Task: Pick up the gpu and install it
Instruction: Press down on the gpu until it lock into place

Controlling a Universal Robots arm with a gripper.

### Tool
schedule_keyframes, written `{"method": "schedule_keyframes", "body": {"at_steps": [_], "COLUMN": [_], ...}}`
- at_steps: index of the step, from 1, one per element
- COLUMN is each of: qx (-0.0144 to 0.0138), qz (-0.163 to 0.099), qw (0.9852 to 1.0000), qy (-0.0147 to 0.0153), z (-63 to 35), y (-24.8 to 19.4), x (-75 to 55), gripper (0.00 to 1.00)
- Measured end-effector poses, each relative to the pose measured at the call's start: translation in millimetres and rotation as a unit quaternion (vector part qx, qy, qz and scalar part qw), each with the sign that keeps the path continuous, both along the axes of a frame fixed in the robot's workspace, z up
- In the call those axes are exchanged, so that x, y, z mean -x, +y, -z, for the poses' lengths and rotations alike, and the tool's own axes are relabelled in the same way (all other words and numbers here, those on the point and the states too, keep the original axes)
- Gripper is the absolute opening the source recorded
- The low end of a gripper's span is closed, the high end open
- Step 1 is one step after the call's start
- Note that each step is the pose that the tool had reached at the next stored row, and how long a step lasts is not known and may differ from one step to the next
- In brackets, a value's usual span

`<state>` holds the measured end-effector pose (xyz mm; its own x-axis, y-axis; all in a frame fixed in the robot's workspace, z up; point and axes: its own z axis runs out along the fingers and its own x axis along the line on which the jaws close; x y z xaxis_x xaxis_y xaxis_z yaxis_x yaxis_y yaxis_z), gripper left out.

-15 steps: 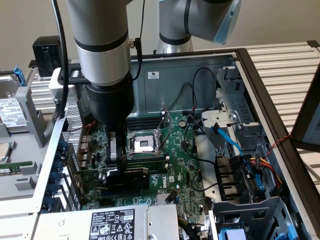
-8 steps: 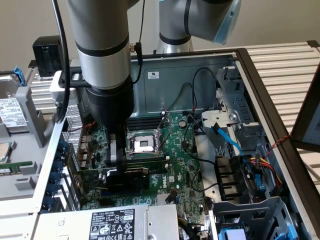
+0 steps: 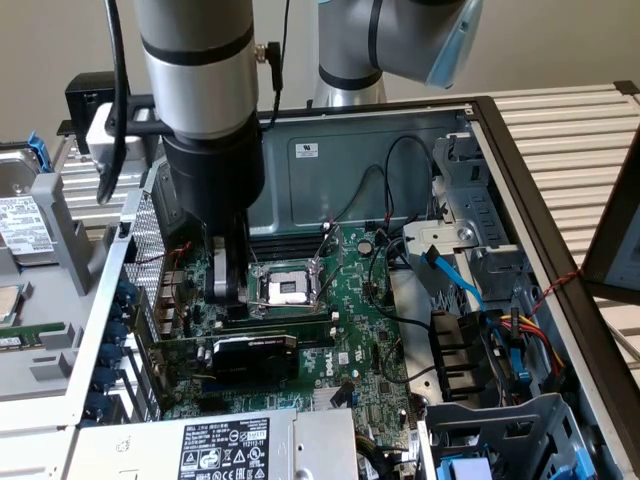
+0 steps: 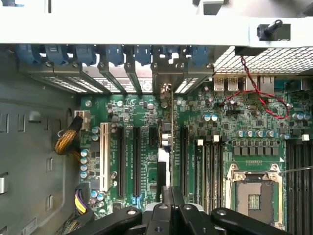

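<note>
The gpu [image 3: 254, 358], a short card with a black shroud and pale lettering, stands on edge in a slot of the green motherboard [image 3: 350, 330] inside the open case. In the wrist view the gpu [image 4: 170, 142] appears edge-on, running from its silver bracket [image 4: 166, 81] at the case's rear wall toward the fingers. My gripper [image 3: 228, 305] hangs straight over the card's upper edge with its black fingers [image 4: 166, 198] shut together. Nothing is clamped between them. I cannot tell whether the fingertips touch the card.
The bare CPU socket [image 3: 287, 288] lies just beyond the gripper. Cables and a blue SATA lead [image 3: 455, 280] crowd the exterior view's right, beside the drive cage [image 3: 470, 210]. The power supply [image 3: 225, 445] sits at the near edge. Blue slot latches [image 4: 117, 53] line the rear wall.
</note>
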<state>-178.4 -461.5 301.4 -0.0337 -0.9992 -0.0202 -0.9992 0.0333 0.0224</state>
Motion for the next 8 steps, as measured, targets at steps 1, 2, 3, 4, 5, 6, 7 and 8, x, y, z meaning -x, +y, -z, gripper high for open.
{"method": "schedule_keyframes", "body": {"at_steps": [1,2,3,4,5,6,7,8], "qx": [-0.0001,0.0,0.0,0.0,-0.0001,0.0,-0.0001,-0.0001], "qz": [0.0,0.0,0.0,0.0,0.0,0.0,0.0,0.0], "qw": [1.0,1.0,1.0,1.0,1.0,1.0,1.0,1.0], "qy": [0.0,0.0,0.0,0.0001,0.0001,0.0001,0.0001,0.0001], "z": [-4.2,-8.9,-13.3,-15.7,-15.7,-15.8,-15.7,-15.8], "y": [0.0,0.0,0.0,0.0,0.0,0.0,0.0,0.0], "x": [0.0,0.0,0.0,0.0,0.0,0.0,0.0,0.0], "gripper": [0.11,0.11,0.11,0.11,0.11,0.11,0.11,0.11]}}
